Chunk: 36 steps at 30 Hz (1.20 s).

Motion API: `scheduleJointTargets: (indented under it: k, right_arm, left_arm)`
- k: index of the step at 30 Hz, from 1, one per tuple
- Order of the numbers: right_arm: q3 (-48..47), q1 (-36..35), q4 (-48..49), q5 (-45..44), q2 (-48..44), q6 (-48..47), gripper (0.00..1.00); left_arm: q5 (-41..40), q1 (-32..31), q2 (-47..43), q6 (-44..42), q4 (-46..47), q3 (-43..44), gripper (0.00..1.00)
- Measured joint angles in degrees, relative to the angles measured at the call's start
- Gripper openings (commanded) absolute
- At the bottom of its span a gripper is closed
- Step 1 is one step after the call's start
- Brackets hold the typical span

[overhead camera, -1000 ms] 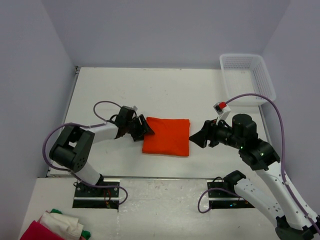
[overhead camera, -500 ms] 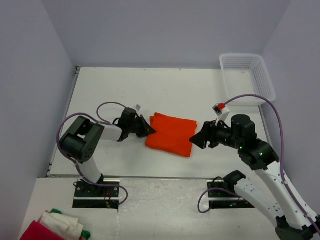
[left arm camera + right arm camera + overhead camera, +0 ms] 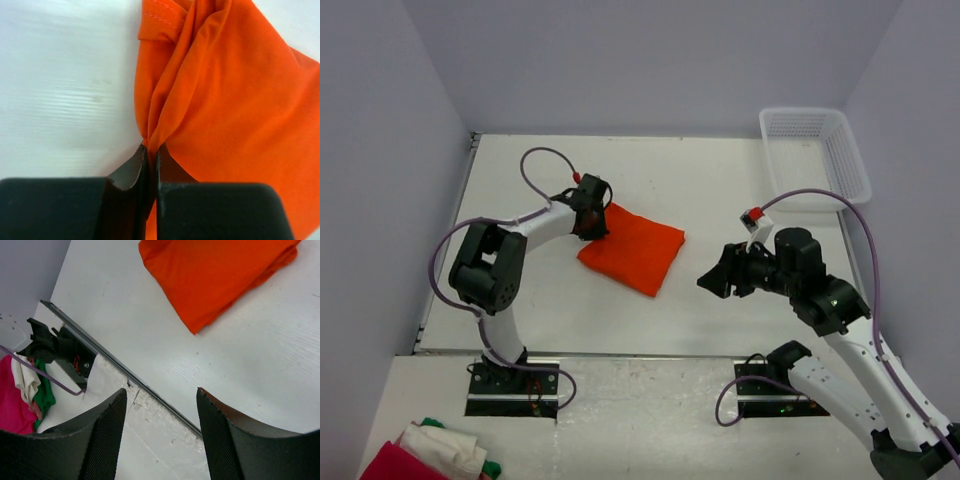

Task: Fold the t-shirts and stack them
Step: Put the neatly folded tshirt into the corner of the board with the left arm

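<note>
A folded bright orange t-shirt (image 3: 635, 248) lies askew on the white table, left of centre. My left gripper (image 3: 590, 222) is shut on its left edge; in the left wrist view the orange t-shirt (image 3: 235, 100) bunches into folds between the dark fingers (image 3: 131, 167). My right gripper (image 3: 712, 279) hovers to the right of the shirt, apart from it, open and holding nothing. In the right wrist view the t-shirt (image 3: 215, 275) lies beyond the spread fingertips (image 3: 112, 410).
A white plastic basket (image 3: 815, 155) stands at the table's back right corner. A pile of red, white and green cloth (image 3: 430, 455) lies off the table at the near left, also seen as the cloth pile (image 3: 25, 390) in the right wrist view. The table's front rail (image 3: 125, 372) runs below the right gripper.
My left gripper has shut on the shirt's left edge and dragged it back and leftward, turning the shirt askew. The shirt's right edge has drawn slightly away from the right gripper.
</note>
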<state>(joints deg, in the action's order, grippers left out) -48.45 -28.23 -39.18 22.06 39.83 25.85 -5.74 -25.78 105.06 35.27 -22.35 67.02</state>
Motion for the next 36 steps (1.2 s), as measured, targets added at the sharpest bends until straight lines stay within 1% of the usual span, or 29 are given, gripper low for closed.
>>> scheduleJointTargets:
  k: [3, 5, 11, 15, 17, 20, 21, 22, 25, 29, 30, 36]
  right_arm:
    - [0.1, 0.0, 0.0, 0.0, 0.3, 0.0, 0.60]
    - [0.4, 0.0, 0.1, 0.0, 0.3, 0.0, 0.62]
    - [3.0, 0.0, 0.6, -0.1, 0.7, 0.0, 0.63]
    - [3.0, -0.1, 0.5, -0.2, 1.0, 0.0, 0.63]
    - [3.0, -0.2, 0.5, -0.4, 0.6, 0.0, 0.63]
    - [3.0, -0.3, 0.6, -0.8, 0.2, 0.2, 0.65]
    - [3.0, -0.3, 0.6, -1.2, 0.3, 0.2, 0.68]
    - [3.0, -0.3, 0.6, -1.6, 0.4, 0.2, 0.74]
    - [3.0, -0.4, 0.6, -2.1, 1.5, 0.2, 0.79]
    - [3.0, -0.5, 0.6, -2.3, 3.1, 0.2, 0.82]
    - [3.0, -0.6, 0.6, -2.4, 3.3, 0.2, 0.83]
    - [3.0, -0.8, 0.6, -3.1, 3.1, 0.2, 0.85]
  left_arm:
    - [-5.9, 2.5, 1.4, -4.1, -6.0, 4.5, 0.00]
    - [-8.9, 5.6, 2.0, -7.2, -8.8, 6.4, 0.00]
    - [-15.9, 15.3, 4.8, -15.2, -11.7, 11.4, 0.00]
    - [-18.5, 18.8, 10.4, -20.3, -11.7, 18.3, 0.00]
    - [-18.9, 19.9, 14.1, -22.9, -11.4, 22.4, 0.00]
    - [-18.9, 21.7, 18.8, -25.5, -11.7, 28.0, 0.00]
    - [-18.8, 22.4, 20.0, -26.2, -11.9, 29.8, 0.00]
    - [-18.7, 23.1, 21.4, -26.9, -12.4, 32.1, 0.00]
    - [-18.8, 25.2, 26.6, -29.2, -13.9, 41.7, 0.00]
    - [-18.5, 28.1, 34.0, -31.8, -15.1, 55.9, 0.00]
    - [-18.3, 28.9, 35.3, -32.3, -15.0, 58.2, 0.00]
    - [-16.3, 33.4, 38.1, -34.4, -15.0, 62.1, 0.00]
